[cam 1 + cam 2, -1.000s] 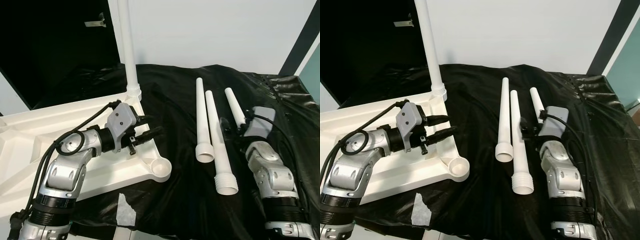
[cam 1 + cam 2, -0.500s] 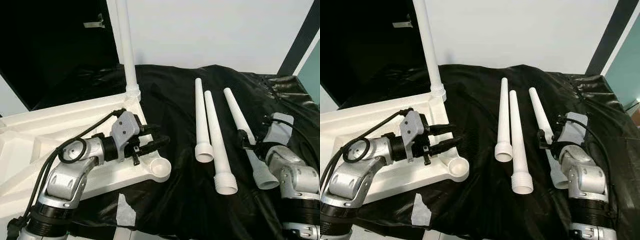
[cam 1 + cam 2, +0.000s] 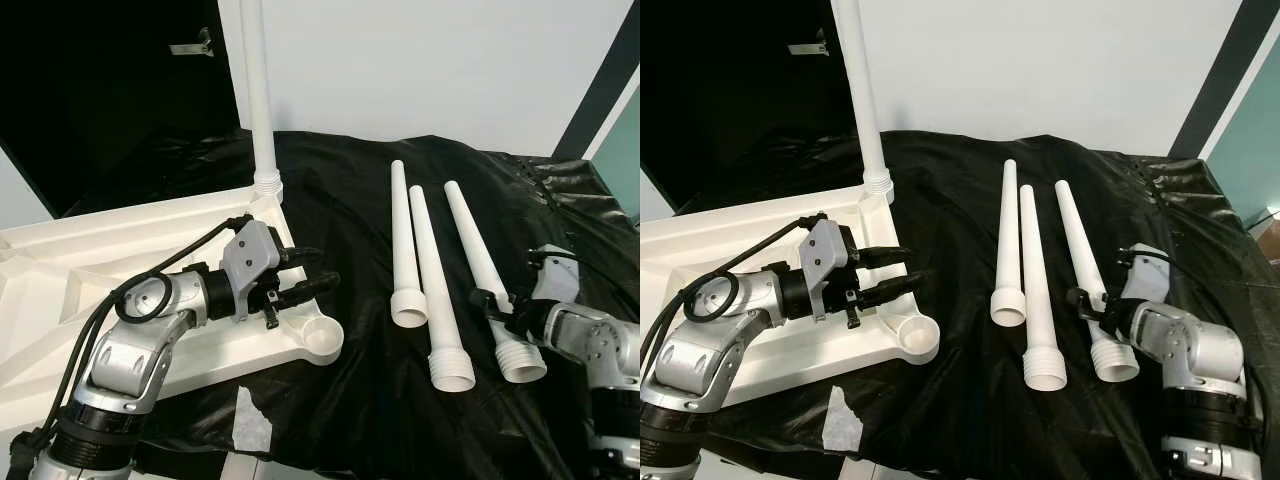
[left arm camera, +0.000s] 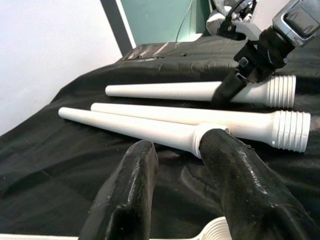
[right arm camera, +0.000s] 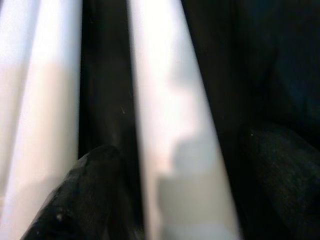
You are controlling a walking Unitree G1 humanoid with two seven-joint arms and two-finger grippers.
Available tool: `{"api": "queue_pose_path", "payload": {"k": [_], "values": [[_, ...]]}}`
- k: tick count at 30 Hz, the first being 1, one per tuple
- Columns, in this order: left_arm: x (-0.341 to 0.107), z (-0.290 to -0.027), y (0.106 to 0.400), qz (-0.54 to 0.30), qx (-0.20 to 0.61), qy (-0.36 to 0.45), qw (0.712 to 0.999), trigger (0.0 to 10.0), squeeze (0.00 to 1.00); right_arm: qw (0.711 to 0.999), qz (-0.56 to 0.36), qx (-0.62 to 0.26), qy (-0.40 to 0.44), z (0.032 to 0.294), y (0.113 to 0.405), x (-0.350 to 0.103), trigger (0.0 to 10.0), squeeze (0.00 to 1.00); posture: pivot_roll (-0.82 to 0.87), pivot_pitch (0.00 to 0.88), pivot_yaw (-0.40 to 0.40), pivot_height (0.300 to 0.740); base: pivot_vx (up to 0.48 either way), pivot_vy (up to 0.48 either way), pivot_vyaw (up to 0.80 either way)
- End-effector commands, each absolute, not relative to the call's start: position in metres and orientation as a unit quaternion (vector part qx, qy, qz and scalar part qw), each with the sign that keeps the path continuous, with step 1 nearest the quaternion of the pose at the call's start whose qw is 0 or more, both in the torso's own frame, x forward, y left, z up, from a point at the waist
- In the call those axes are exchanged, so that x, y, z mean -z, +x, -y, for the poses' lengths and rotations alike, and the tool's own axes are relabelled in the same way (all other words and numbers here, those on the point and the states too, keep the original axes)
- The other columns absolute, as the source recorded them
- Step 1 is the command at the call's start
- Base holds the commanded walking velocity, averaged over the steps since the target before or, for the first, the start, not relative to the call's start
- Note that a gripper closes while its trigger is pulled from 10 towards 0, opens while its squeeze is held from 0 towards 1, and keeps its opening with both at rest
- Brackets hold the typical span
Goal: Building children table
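Note:
A white tabletop (image 3: 60,290) lies upside down on the left, with one leg (image 3: 258,100) standing upright in its far corner. Its near corner socket (image 3: 322,338) is bare. My left gripper (image 3: 325,266) hovers open just above that corner, holding nothing. Three loose white legs (image 3: 402,240) (image 3: 432,280) (image 3: 480,260) lie side by side on the black cloth. My right gripper (image 3: 497,305) reaches in from the right, its fingers (image 5: 75,200) open on either side of the rightmost leg (image 5: 175,125), just above its threaded end.
A black cloth (image 3: 340,200) covers the work surface, creased at the back right. A white patch (image 3: 250,420) shows through near its front edge. A white wall stands behind, with a dark opening at the far left. A cable loop (image 3: 140,295) hangs off my left arm.
My right arm has swung out to the right, uncovering the third leg, and its gripper now straddles that leg near the threads. My left gripper has crept slightly toward the near corner socket.

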State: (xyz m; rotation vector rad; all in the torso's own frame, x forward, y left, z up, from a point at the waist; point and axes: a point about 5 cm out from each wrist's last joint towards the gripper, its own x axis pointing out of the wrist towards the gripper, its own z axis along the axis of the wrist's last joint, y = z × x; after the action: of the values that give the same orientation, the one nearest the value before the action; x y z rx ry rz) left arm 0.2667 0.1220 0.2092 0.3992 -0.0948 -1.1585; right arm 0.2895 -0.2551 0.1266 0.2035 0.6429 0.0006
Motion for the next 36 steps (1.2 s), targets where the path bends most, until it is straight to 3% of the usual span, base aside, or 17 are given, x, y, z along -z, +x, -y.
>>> {"api": "queue_pose_path", "payload": {"k": [1,5,6,7,11,12,16,18,19,20,21,22,32,33,36], "values": [[-0.209,-0.122,0.266,0.043,0.555,0.193,0.808,10.0,0.00,0.926,-0.363,0.000,0.109,0.259,0.284,-0.115,10.0,0.00,0.02,0.000,-0.050,0.740,0.000,0.000,0.00],[-0.210,-0.122,0.267,0.044,0.553,0.194,0.809,10.0,0.00,0.916,-0.384,0.001,0.114,0.264,0.285,-0.116,9.6,0.00,0.01,0.000,-0.051,0.740,0.000,0.000,0.00],[-0.210,-0.121,0.268,0.045,0.553,0.196,0.809,10.0,0.00,0.912,-0.393,-0.002,0.120,0.266,0.286,-0.117,4.5,0.00,0.01,0.000,-0.050,0.740,0.000,0.000,0.00],[-0.210,-0.121,0.268,0.046,0.553,0.196,0.809,10.0,0.00,0.907,-0.401,-0.005,0.126,0.267,0.287,-0.119,4.0,0.00,0.01,0.000,-0.049,0.740,0.000,0.000,0.00],[-0.211,-0.121,0.269,0.047,0.553,0.197,0.808,10.0,0.00,0.905,-0.407,-0.006,0.124,0.268,0.287,-0.120,4.1,0.00,0.01,0.000,-0.049,0.740,0.000,0.000,0.00],[-0.212,-0.120,0.270,0.049,0.552,0.197,0.808,10.0,0.00,0.905,-0.408,-0.009,0.115,0.269,0.289,-0.123,0.0,0.00,0.00,0.000,-0.047,0.740,0.000,0.000,0.00],[-0.213,-0.119,0.274,0.049,0.548,0.198,0.811,10.0,0.00,0.925,-0.369,-0.027,0.086,0.266,0.297,-0.136,0.0,0.00,0.00,0.000,-0.045,0.740,0.000,0.000,0.00],[-0.214,-0.120,0.275,0.048,0.547,0.198,0.812,10.0,0.00,0.933,-0.349,-0.028,0.082,0.265,0.300,-0.142,0.5,0.00,0.00,0.000,-0.045,0.740,0.000,0.000,0.00],[-0.214,-0.120,0.275,0.049,0.545,0.198,0.813,10.0,0.00,0.940,-0.333,-0.024,0.072,0.264,0.303,-0.146,4.0,0.00,0.00,0.000,-0.044,0.740,0.000,0.000,0.00],[-0.214,-0.120,0.275,0.049,0.545,0.198,0.813,10.0,0.00,0.940,-0.333,-0.024,0.072,0.264,0.303,-0.146,4.0,0.00,0.00,0.000,-0.044,0.740,0.000,0.000,0.00],[-0.214,-0.120,0.276,0.048,0.542,0.195,0.816,10.0,0.00,0.946,-0.317,-0.029,0.063,0.262,0.305,-0.151,6.2,0.00,0.00,0.000,-0.044,0.740,0.000,0.000,0.00],[-0.215,-0.120,0.277,0.050,0.534,0.197,0.820,10.0,0.00,0.951,-0.302,-0.034,0.062,0.259,0.306,-0.156,10.0,0.00,0.01,0.000,-0.048,0.740,0.000,0.000,0.00],[-0.223,-0.129,0.294,0.065,0.476,0.181,0.858,10.0,0.00,0.971,-0.220,-0.061,0.070,0.245,0.309,-0.178,10.0,0.00,0.01,0.000,-0.031,0.740,0.000,0.000,0.00],[-0.226,-0.130,0.301,0.064,0.459,0.162,0.871,10.0,0.00,0.974,-0.200,-0.065,0.083,0.242,0.311,-0.181,10.0,0.00,0.00,0.000,-0.027,0.740,0.000,0.000,0.00],[-0.226,-0.130,0.301,0.064,0.459,0.162,0.871,10.0,0.00,0.974,-0.200,-0.065,0.083,0.242,0.311,-0.181,10.0,0.00,0.00,0.000,-0.027,0.740,0.000,0.000,0.00]]}}
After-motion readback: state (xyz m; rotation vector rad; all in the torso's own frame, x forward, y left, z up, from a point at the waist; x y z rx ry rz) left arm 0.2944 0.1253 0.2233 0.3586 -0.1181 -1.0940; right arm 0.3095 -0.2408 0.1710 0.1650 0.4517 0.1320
